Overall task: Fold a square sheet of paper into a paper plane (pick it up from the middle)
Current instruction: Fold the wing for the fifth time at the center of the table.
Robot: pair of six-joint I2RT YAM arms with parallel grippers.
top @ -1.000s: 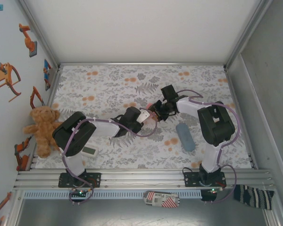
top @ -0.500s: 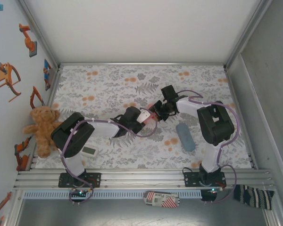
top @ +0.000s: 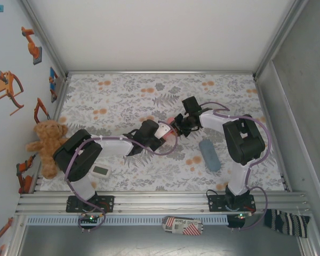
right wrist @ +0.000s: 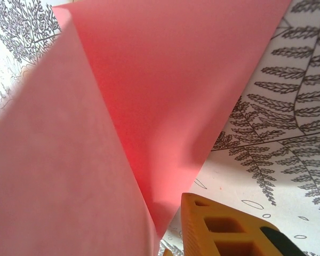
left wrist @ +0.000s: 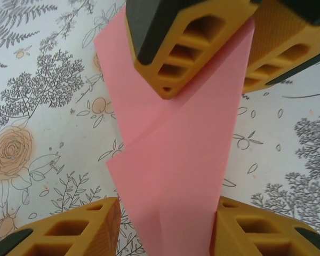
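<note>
The square sheet of paper [left wrist: 176,160], salmon pink and creased into a narrow wedge, hangs above the floral table between both grippers. In the top view it is a small pink patch [top: 172,122] at mid-table. My left gripper [left wrist: 165,213] is open. The paper passes between its orange fingers [left wrist: 69,232], touching the right one and standing clear of the left one. My right gripper [left wrist: 205,90] pinches the far end, one finger over the paper and one behind. In the right wrist view the paper [right wrist: 165,90] forms a V beside one finger [right wrist: 229,229].
A grey-blue oblong pouch [top: 209,154] lies right of centre, by the right arm. A teddy bear [top: 47,145] sits at the left wall and a small white device [top: 101,171] lies near the left arm's base. Walls enclose the floral table [top: 122,96].
The left jaws have spread apart off the paper while the right jaws have drawn in onto it. Both grippers stay in nearly the same spot at mid-table.
</note>
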